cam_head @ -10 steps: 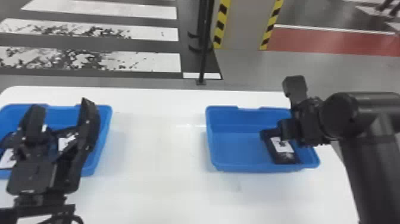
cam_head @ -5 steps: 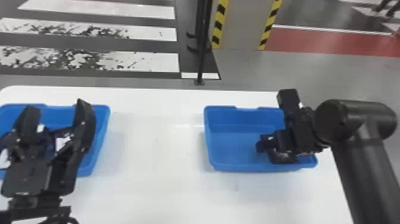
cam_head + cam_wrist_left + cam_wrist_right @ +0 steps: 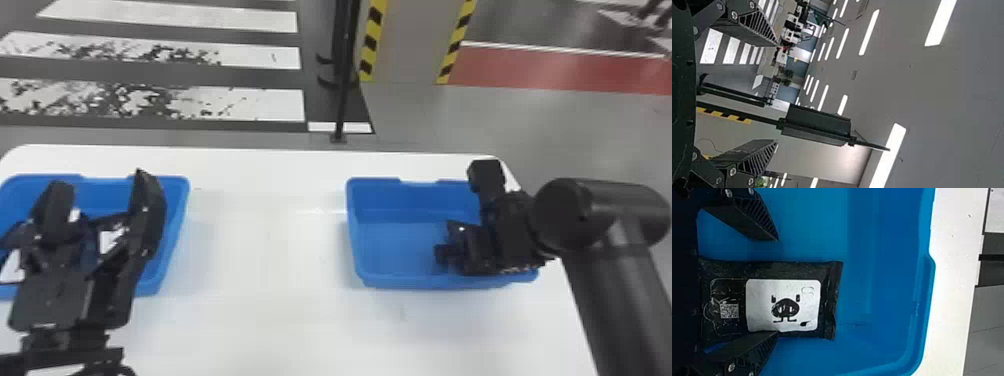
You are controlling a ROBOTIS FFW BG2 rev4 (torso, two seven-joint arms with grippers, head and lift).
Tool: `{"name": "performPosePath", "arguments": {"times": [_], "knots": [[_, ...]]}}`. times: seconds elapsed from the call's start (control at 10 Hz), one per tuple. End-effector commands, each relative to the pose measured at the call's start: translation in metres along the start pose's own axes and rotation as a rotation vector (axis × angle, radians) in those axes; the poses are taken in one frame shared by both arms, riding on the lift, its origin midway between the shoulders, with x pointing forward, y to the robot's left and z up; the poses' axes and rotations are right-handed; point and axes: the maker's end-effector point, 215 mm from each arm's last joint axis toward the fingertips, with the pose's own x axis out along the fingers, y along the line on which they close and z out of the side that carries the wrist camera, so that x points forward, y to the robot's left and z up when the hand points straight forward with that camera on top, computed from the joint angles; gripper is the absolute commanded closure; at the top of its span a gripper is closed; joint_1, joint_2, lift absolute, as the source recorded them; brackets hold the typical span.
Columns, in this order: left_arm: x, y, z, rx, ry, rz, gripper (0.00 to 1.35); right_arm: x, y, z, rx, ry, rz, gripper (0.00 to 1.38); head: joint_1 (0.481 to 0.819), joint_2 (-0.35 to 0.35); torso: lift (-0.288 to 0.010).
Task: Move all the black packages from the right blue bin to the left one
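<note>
Black package (image 3: 783,301) in right bin (image 3: 415,281): my right pincer (image 3: 777,286), fingers spread, has shifted inward over it, making a grasp the likely next step.

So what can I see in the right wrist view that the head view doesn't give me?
Right wrist view's part: the black package lying between the right hand's open fingers, with a cartoon face on its white label and its sealed end.

Head view's part: the left blue bin, the open left hand and the crosswalk stripes beyond.

Shared: the right blue bin, the white table and the right hand.
</note>
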Motion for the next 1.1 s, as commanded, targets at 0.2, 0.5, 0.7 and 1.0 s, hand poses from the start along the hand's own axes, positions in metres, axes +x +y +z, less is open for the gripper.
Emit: {"name": "performPosePath", "arguments": {"times": [0.2, 0.5, 0.7, 1.0], "knots": [[0.000, 0.000, -0.002, -0.001, 0.003, -0.001, 0.20, -0.006, 0.012, 0.002, 0.009, -0.014, 0.054, 1.16, 0.695, -0.133, -0.178], [0.000, 0.001, -0.002, -0.001, 0.001, 0.003, 0.20, -0.015, 0.031, -0.014, -0.009, -0.039, 0.125, 1.17, 0.695, -0.111, -0.178], [0.000, 0.001, -0.001, -0.004, -0.002, 0.007, 0.20, -0.011, 0.043, -0.051, -0.013, -0.011, 0.185, 1.17, 0.695, -0.088, -0.178], [-0.001, 0.003, -0.002, -0.002, -0.006, 0.010, 0.20, -0.010, 0.056, -0.040, 0.069, -0.155, 0.302, 1.17, 0.695, -0.074, -0.178]]}}
